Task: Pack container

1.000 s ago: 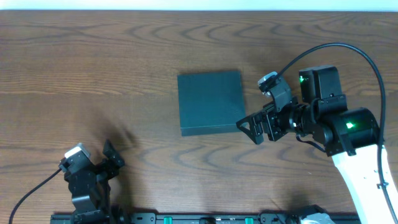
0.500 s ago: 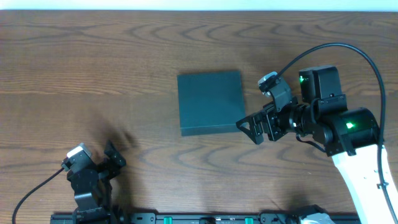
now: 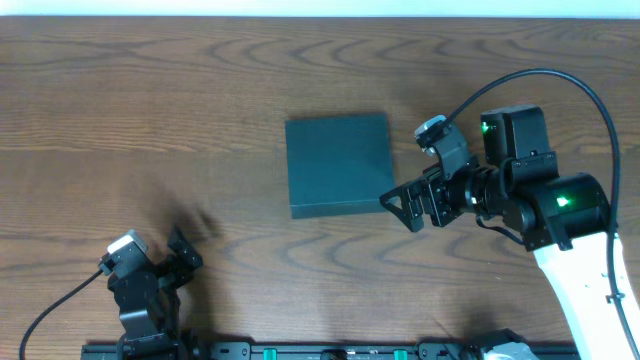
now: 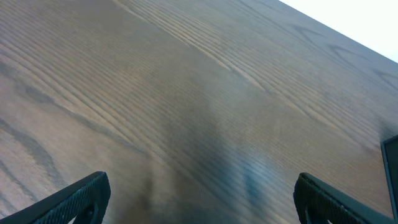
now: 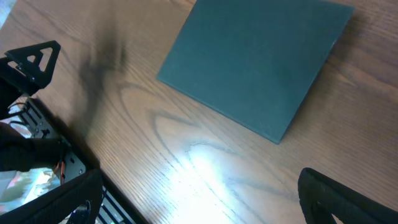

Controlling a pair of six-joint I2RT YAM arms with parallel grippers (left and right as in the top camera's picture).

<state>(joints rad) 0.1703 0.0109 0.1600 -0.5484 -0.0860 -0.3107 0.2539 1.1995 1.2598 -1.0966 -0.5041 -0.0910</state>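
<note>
So honestly not much has changed in the last second. The right gripper (image 3: 400,207) hasn't budged at all, it's parked just off the near right corner of the container (image 3: 338,163), same pose as before. Only the left gripper (image 3: 183,252) moved: it settled back a touch toward my side of the bench (image 3: 150,110) about half a second ago, and it's sat there since. I read that as a pause, not progress.

The container sits roughly mid-bench, lid flat and closed, dark teal-black and matte. On the right wrist cam it fills the upper part of the view (image 5: 255,65), clear of both fingertips. The right jaws are spread wide with nothing between them, just bare wood. Same on the left wrist cam: jaws apart, empty, fingertips at the bottom corners, and the container only peeks in at the far right edge (image 4: 392,174).

For the task, my guess is we're either right at the start or right at the end. The lid is down and I can't see any snack packets or other loose items anywhere, so I can't tell whether it's already packed.

The bench is dark brown wood with strong grain, and it catches a bright glare patch near the right arm. A pale strip runs along the far edge. There's a black rail along the near edge (image 3: 330,350).
</note>
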